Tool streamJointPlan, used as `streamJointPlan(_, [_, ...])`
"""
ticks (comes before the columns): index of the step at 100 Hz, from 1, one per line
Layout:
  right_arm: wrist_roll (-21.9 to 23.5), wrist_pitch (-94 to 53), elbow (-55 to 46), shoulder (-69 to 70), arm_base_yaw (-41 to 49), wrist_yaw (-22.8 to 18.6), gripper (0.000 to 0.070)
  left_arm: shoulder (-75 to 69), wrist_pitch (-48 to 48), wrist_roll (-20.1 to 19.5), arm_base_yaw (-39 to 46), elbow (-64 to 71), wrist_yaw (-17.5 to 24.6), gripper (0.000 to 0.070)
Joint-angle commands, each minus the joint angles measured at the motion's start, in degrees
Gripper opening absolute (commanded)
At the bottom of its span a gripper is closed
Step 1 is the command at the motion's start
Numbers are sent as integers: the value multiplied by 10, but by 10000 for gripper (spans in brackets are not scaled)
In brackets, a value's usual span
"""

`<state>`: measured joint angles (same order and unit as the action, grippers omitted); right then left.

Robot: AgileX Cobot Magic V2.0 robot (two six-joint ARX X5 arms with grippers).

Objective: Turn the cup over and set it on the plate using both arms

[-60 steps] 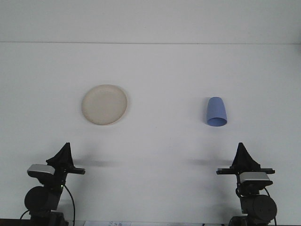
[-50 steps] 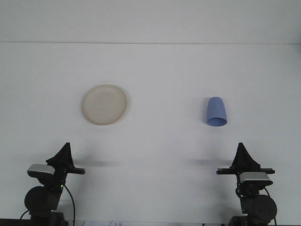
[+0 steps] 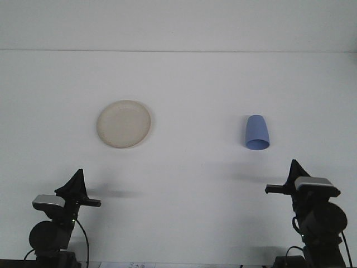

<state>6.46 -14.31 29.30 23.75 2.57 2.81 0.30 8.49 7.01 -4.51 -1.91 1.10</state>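
Front view: a blue cup is seen on the white table, right of centre, rim toward the near side. A cream plate lies well apart to its left. The left gripper and right gripper are held at the near edge, nothing grasped; how far either is open cannot be told.

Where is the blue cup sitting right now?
In the front view, the blue cup lies on its side on the table's right half, beyond the right gripper and well apart from the plate.
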Motion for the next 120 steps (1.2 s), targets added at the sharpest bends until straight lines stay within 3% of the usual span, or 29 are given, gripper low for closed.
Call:
streamJointPlan(1, [0,4,33,42,0,1,0,0,6,0,0,11,0,12])
streamJointPlan(18, [0,83,56,126,0,0,26,0,6,0,0,11,1,12])
streamJointPlan(31, [2,93,56,196,0,0,300,0,6,0,0,11,1,12])
streamJointPlan(40, [2,91,54,249,1,-3,380,0,6,0,0,11,1,12])
streamJointPlan(89, [2,325,-82,383,1,-3,387,0,6,0,0,11,1,12])
streamJointPlan(120, [-16,480,-90,485,-9,-2,388,0,6,0,0,11,1,12])
